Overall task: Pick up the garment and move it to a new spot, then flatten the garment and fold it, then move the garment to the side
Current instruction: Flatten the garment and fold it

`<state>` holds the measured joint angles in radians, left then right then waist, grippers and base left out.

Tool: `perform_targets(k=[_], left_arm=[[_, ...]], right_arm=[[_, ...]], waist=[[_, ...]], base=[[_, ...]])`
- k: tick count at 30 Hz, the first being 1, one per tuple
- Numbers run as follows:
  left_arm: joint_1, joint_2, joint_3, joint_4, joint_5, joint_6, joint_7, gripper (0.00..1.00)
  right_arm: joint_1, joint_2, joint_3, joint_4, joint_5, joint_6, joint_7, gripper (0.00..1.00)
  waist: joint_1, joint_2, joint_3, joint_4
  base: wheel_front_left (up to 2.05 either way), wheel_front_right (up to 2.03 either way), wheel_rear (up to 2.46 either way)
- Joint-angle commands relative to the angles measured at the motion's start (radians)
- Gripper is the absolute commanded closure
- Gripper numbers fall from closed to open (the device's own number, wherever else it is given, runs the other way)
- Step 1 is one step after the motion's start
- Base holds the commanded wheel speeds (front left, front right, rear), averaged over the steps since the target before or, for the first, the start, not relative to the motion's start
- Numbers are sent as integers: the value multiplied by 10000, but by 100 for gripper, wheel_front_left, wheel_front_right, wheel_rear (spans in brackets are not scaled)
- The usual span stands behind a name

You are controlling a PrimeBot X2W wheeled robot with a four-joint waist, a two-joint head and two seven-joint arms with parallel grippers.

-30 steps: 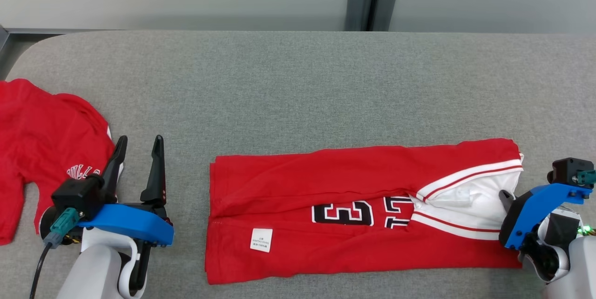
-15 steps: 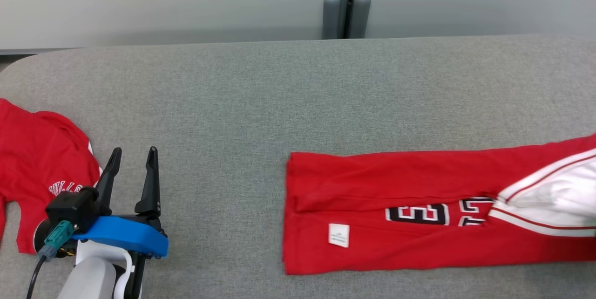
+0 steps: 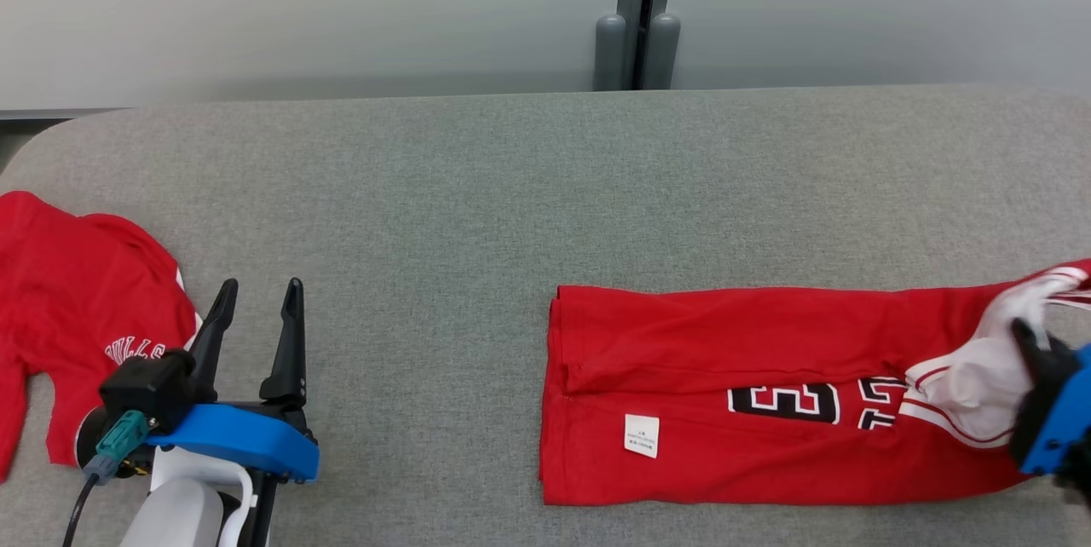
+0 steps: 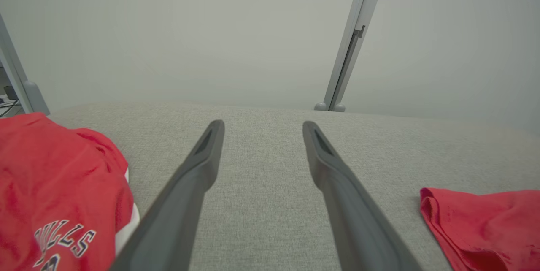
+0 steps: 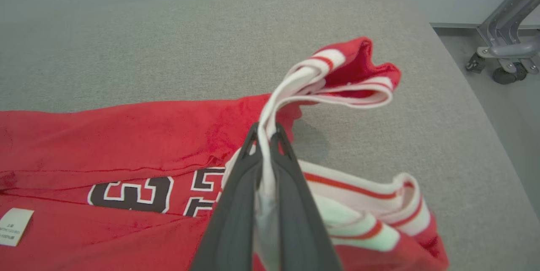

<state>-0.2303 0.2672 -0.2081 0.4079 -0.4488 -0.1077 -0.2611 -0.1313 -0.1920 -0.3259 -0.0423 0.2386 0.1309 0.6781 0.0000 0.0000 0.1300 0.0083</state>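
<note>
Head view: the garment (image 3: 750, 411) lies as a long folded red strip on the right half of the grey table (image 3: 511, 189), number side up. Its left end is square, and a white label (image 3: 641, 434) sits near that end. Its right end, white with red stripes, is bunched and raised at the right gripper (image 3: 1034, 351). Here that gripper is a dark finger and a blue bracket at the frame edge, and the grip cannot be read. Right wrist view settles it: the two fingers are pressed together on a white trim band of the garment. The band rises from between the tips and loops up and right into a lifted red-and-white fold, with a shadow on the table beneath. Much of the garment lies flat, to the left in that view, and another part lies curled at the lower right. This view also gives the table's rounded right edge, with a grey wheeled frame (image 5: 502, 51) on the floor beyond. The left gripper (image 3: 261, 285) is at lower left, fingers spread and holding nothing, well apart from the garment. A second red shirt (image 3: 77, 308) with white lettering lies at the table's left end, just beside it. Left wrist view: bare table between the spread fingers, the shirt at left, the garment's layered left corner at lower right, and a grey post (image 4: 348, 51) at the back wall.
</note>
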Motion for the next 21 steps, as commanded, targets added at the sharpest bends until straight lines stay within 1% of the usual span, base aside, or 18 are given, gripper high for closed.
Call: perform_targets(k=[1,7,11,14,17,21], left_arm=[[71,28,-8,-24,-13,10,-8,0],[119,89,-19,-87,-67,66,5,0],[40,107,-32,-120,-102,100,34,0],[-87,106,-54,-104,-122,96,26,0],[-238,76,-113,-83,-127,81,24,0],[-366,18,-192,-45,-118,45,15,0]], right_arm=[[171,73,248,-217,132,-3,54,100],[215,212,2329,-1370,396,-1,315,100],[-260,423,3994,-1543,527,-1,346,100],[-621,663,5194,-1159,639,-1,269,100],[-1085,893,6077,-449,740,-1,98,100],[-1703,1209,6621,823,692,-1,-374,100]], waist=[[0,0,-15,13],[0,0,-31,67],[0,0,24,100],[0,0,80,136],[0,0,155,228],[0,0,263,397]], base=[[0,0,0],[0,0,0],[0,0,0],[0,0,0],[0,0,0],[0,0,0]])
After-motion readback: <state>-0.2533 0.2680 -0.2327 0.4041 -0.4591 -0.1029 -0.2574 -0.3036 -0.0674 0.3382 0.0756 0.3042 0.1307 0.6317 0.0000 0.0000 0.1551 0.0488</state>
